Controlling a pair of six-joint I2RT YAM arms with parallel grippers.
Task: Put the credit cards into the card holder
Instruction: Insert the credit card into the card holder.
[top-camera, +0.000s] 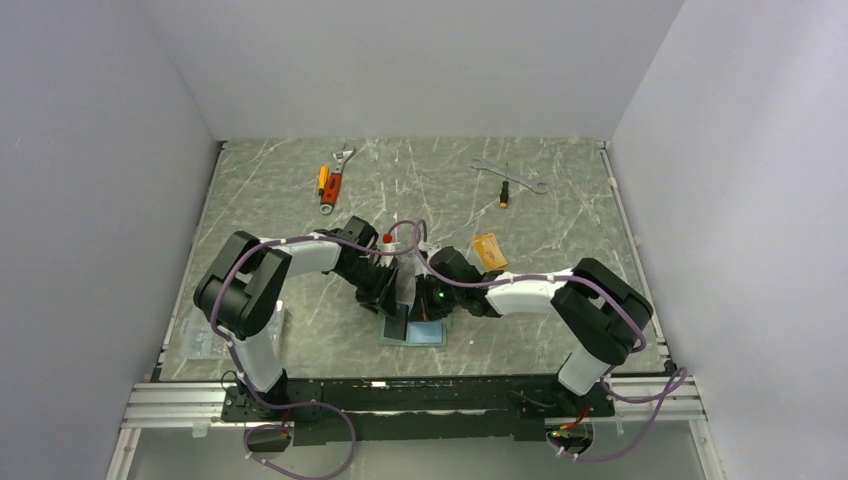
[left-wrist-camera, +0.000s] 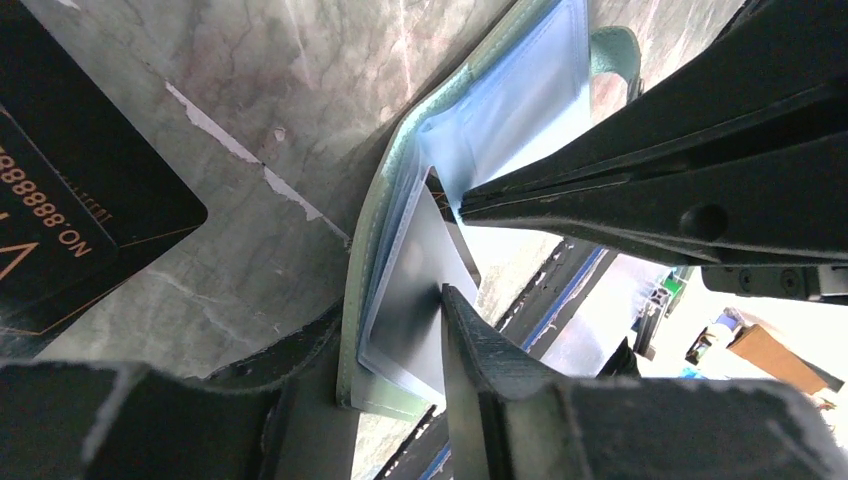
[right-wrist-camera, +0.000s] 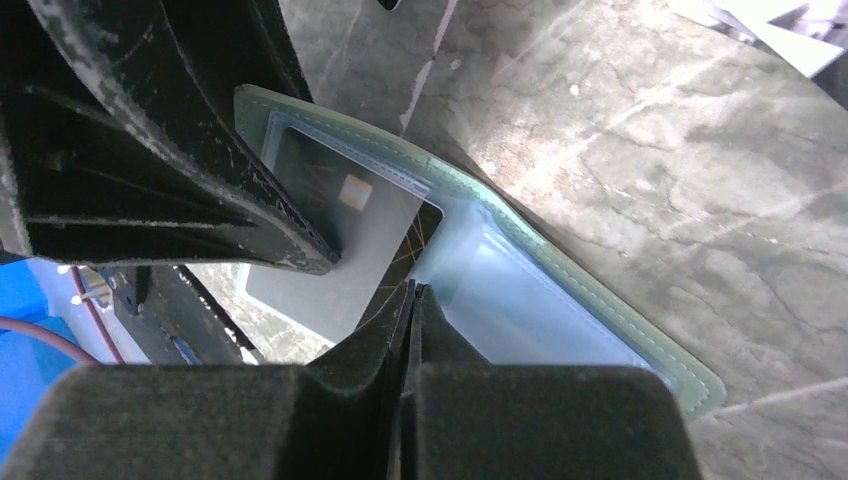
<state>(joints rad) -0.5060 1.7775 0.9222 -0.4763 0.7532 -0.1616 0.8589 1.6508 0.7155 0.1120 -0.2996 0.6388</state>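
Observation:
The sage-green card holder (top-camera: 432, 336) lies open near the table's front, pale blue inside (right-wrist-camera: 540, 300). My left gripper (left-wrist-camera: 392, 318) is part open around its left flap, whose pocket holds a silver-grey card (right-wrist-camera: 335, 255). My right gripper (right-wrist-camera: 412, 292) is shut, its tips against the edge of a thin black card (right-wrist-camera: 432, 225) with gold lines; the card's end sits at the fold of the holder (left-wrist-camera: 400, 170). The right gripper's fingers (left-wrist-camera: 620, 190) show in the left wrist view. Another black card (left-wrist-camera: 70, 190) lies on the table beside the holder. An orange-gold card (top-camera: 488, 250) lies behind the right arm.
An orange-handled adjustable wrench (top-camera: 335, 180) lies at the back left. A silver wrench (top-camera: 490, 167) and a small screwdriver (top-camera: 505, 192) lie at the back right. A clear plastic piece (top-camera: 205, 338) sits at the left front edge. Both arms crowd the centre front.

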